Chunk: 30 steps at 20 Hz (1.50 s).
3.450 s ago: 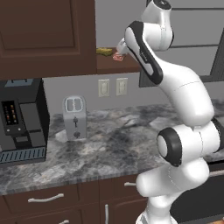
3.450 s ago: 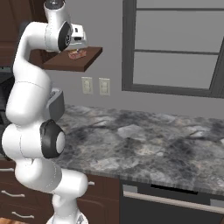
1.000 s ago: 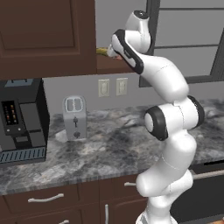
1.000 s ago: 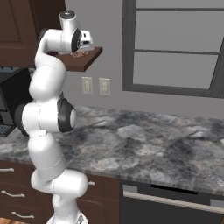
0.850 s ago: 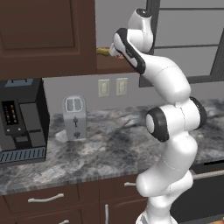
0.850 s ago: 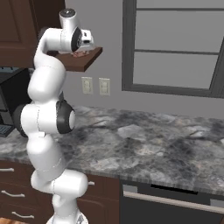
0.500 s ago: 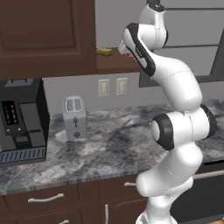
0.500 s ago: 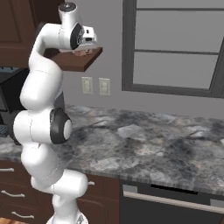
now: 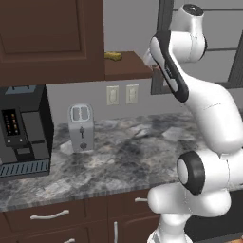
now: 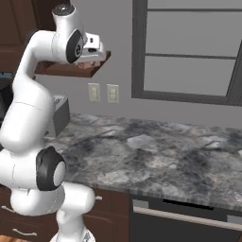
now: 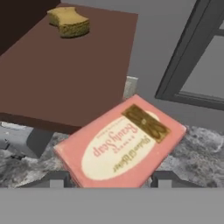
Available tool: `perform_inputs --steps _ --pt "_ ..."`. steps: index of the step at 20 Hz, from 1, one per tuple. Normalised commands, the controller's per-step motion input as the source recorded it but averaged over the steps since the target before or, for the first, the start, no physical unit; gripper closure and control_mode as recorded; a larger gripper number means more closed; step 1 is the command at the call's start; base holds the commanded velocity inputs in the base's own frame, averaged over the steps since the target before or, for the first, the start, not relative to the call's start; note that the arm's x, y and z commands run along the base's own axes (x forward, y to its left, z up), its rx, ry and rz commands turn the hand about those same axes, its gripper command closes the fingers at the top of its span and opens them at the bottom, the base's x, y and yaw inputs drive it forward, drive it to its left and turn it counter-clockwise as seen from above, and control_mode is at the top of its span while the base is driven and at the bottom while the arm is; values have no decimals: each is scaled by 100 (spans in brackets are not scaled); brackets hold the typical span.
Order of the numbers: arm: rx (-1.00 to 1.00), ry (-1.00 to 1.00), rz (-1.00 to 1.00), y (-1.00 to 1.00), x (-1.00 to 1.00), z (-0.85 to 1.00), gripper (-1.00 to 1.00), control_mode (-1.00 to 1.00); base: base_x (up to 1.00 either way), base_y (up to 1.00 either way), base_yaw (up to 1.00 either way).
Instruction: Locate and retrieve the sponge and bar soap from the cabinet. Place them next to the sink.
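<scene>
- Sponge (image 11: 68, 21) lies at the back left of the cabinet (image 9: 52, 38) shelf board, well apart from the gripper (image 11: 109, 177).
- Bar soap (image 11: 122, 142) sits clamped between the gripper's fingers, lifted past the shelf's front edge.
- Worktop (image 10: 156, 156) lies below, right of the toaster (image 9: 80, 128).

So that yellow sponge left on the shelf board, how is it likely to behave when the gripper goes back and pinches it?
The sponge looks porous with a pinched waist, so it probably squashes between the fingers rather than staying stiff. It is likely very light. Lying flat on the shelf board, it shouldn't roll, though a nudge might slide it.
</scene>
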Motion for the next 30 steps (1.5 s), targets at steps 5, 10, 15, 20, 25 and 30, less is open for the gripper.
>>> perform_inputs --steps 5,10,15,20,25,30 --pt "2 -3 -11 -7 -100 -14 100 -100 0 0 0" --pt "3 -2 -15 3 -85 -28 100 -100 0 0 0" --pt "5 0 -20 7 -58 -41 100 -100 0 0 0" --pt "3 4 -19 1 -35 -35 100 -100 0 0 0" --pt "0 0 0 0 -1 -1 100 -100 0 0 0" --pt "2 0 -7 -23 -7 -13 100 -100 0 0 0"
